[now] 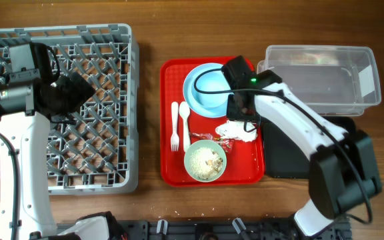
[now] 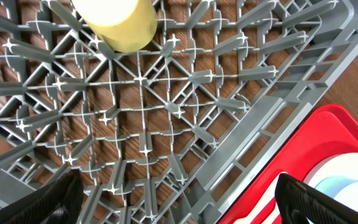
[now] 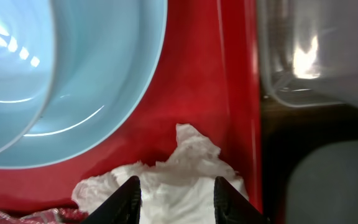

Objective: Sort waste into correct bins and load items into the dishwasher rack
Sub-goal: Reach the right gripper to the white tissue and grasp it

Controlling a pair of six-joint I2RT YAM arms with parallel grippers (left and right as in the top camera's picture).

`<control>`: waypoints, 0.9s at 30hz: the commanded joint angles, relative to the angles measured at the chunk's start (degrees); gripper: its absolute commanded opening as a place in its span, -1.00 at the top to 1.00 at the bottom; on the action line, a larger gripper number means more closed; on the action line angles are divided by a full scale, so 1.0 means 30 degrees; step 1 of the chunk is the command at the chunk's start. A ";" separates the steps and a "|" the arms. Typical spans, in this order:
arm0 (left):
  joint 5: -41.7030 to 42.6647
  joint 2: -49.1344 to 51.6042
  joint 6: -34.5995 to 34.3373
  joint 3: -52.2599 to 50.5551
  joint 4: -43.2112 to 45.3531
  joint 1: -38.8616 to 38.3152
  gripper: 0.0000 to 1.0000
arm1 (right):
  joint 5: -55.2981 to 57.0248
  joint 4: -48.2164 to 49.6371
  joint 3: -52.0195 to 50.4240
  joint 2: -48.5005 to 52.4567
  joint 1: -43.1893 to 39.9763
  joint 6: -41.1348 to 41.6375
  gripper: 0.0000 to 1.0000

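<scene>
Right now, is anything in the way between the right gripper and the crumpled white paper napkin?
Nothing visible. The right gripper hangs open directly over the crumpled white paper napkin on the flat red tray, a finger on either side. The round light-blue plate lies beside it, not between.

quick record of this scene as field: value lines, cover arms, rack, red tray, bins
left gripper: open, over the dishwasher rack
rack contents: yellow cup
right gripper: open, fingers either side of the white napkin
red tray: holds blue plate, fork, spoon, green bowl with crumbs, red wrapper, napkin
bins: clear tub and black tray, on the far side of the red tray from the rack
</scene>
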 commanded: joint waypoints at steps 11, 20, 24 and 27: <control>0.0015 -0.0175 -0.0255 0.0226 -0.0007 0.0095 -1.00 | -0.1078 -0.2331 0.0765 0.0248 -0.0007 -0.0495 0.92; 0.0015 -0.0175 -0.0255 0.0226 -0.0007 0.0095 -1.00 | -0.3228 -0.3883 0.0590 -0.3759 0.0000 -0.1719 -0.85; 0.0015 -0.0175 -0.0255 0.0226 -0.0007 0.0102 -1.00 | -0.3446 -0.0495 -0.2900 -0.3169 0.0000 -0.0605 -0.68; 0.0015 -0.0175 -0.0255 0.0226 -0.0007 0.0095 -1.00 | -0.3432 0.1268 -0.4131 -0.3140 0.0000 -0.0131 -0.55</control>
